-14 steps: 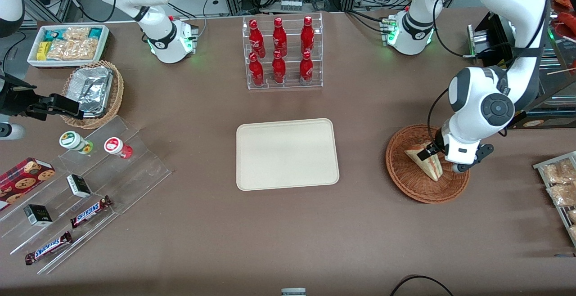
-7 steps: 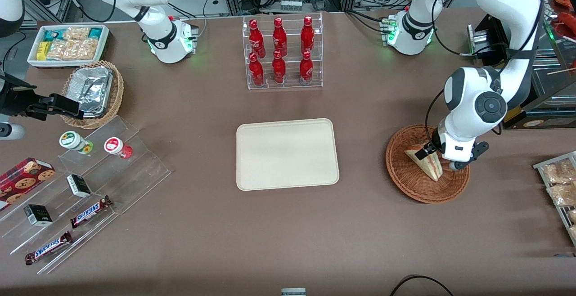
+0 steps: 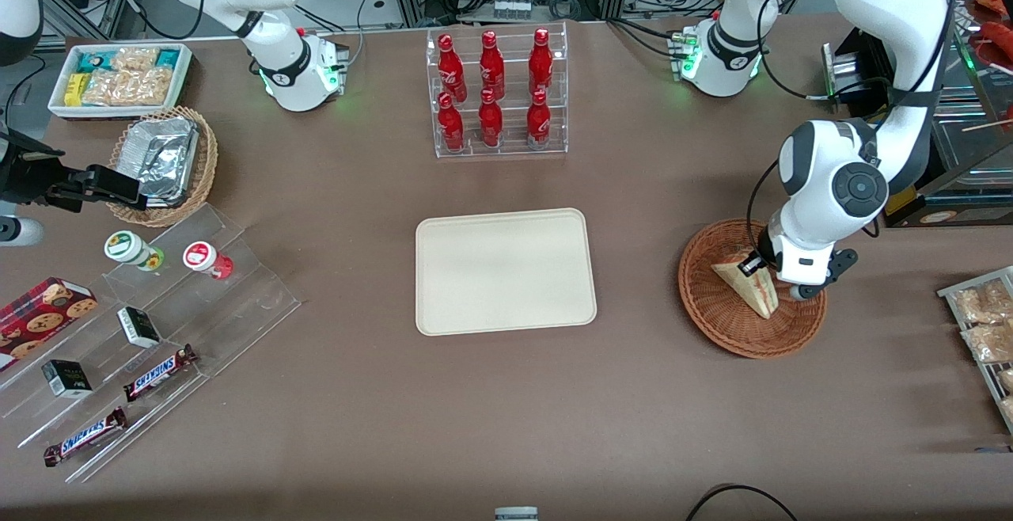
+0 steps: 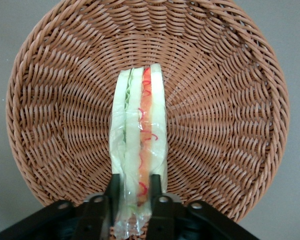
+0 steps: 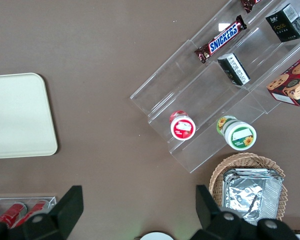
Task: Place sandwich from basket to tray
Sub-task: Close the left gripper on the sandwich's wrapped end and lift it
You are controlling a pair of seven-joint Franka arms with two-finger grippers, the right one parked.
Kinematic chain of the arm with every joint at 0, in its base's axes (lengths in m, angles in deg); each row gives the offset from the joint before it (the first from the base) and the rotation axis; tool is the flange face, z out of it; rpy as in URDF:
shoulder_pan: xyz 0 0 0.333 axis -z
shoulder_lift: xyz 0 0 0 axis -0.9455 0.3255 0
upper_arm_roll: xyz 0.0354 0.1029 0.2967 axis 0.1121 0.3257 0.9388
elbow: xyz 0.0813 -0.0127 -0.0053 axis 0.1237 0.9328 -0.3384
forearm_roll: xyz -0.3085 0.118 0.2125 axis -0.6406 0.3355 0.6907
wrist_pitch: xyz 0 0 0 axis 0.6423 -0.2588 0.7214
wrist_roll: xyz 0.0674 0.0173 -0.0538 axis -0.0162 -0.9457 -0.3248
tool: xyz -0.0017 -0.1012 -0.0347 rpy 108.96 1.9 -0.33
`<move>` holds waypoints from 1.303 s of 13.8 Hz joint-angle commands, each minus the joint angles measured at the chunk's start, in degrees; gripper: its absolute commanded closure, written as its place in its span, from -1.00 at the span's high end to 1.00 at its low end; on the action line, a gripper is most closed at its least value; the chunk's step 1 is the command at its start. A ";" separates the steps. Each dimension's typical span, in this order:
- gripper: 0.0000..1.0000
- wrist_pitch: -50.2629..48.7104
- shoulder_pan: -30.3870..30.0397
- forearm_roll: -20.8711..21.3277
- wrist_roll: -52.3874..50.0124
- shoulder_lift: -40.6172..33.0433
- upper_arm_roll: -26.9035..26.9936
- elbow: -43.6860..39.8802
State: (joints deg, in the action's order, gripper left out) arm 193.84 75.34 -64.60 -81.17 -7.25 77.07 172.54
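Note:
The sandwich (image 3: 750, 290) (image 4: 139, 135), a pale wedge with red and green filling along its cut edge, stands on edge in the reddish-brown wicker basket (image 3: 707, 317) (image 4: 55, 100) toward the working arm's end of the table. My gripper (image 3: 752, 264) (image 4: 135, 192) is down in the basket, its two black fingers pressed against the sandwich's two bread faces at one end of the wedge. The sandwich still rests on the basket floor. The cream tray (image 3: 505, 271) (image 5: 17, 115) lies flat and bare at the table's middle, well apart from the basket.
A clear rack of red bottles (image 3: 495, 93) stands farther from the front camera than the tray. Snack packets on a rack (image 3: 985, 323) lie beside the basket at the table edge. A tan basket with a foil container (image 3: 162, 161) and stepped shelves of snacks (image 3: 150, 323) sit toward the parked arm's end.
My wrist and gripper have moved down a little and settled over the sandwich. The sandwich and basket have not moved.

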 commanded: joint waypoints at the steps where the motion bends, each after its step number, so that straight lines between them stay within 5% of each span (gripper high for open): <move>1: -1.00 1.18 0.58 0.40 -1.40 -0.24 0.15 0.81; 13: -1.00 -14.37 1.81 0.58 5.96 -1.03 -0.82 -10.96; 18: -1.00 -15.34 9.35 0.40 7.56 0.46 -0.99 -13.08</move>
State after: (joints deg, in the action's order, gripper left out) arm 179.85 80.95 -64.57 -73.98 -7.66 75.64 161.07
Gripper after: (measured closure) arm 0.899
